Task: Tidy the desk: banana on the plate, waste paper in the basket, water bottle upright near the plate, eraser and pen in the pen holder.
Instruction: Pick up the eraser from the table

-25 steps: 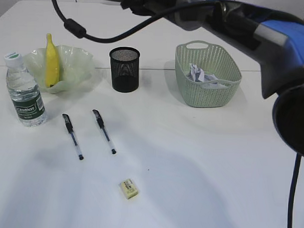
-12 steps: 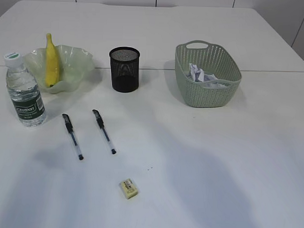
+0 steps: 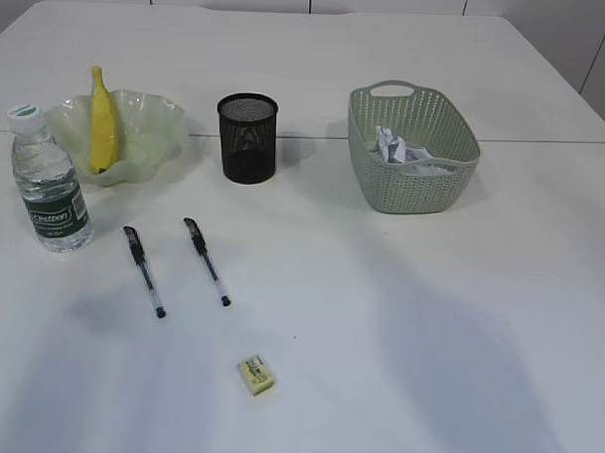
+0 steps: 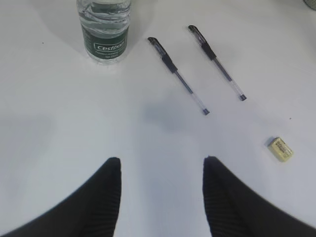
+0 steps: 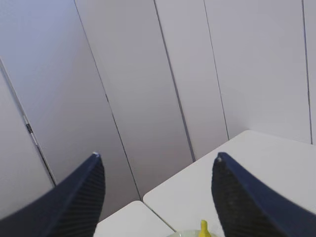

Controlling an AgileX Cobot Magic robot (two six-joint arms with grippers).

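The counter (image 3: 399,319) under me looks smooth, matt white. At ten o'clock the water bottle (image 3: 48,183) is clear glossy plastic with a green printed label; the plate (image 3: 152,132) is pale, translucent, wavy-edged. The pen holder (image 3: 248,137) is black wire mesh, the basket (image 3: 413,181) woven-look matt green plastic holding crumpled waste paper (image 3: 400,148). My left gripper (image 4: 160,165) has ribbed, matt black fingers (image 4: 108,192).

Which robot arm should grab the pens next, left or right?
Probably the left. Its open gripper hangs over the table, facing both pens and the eraser. The right gripper points at the wall, away from them.
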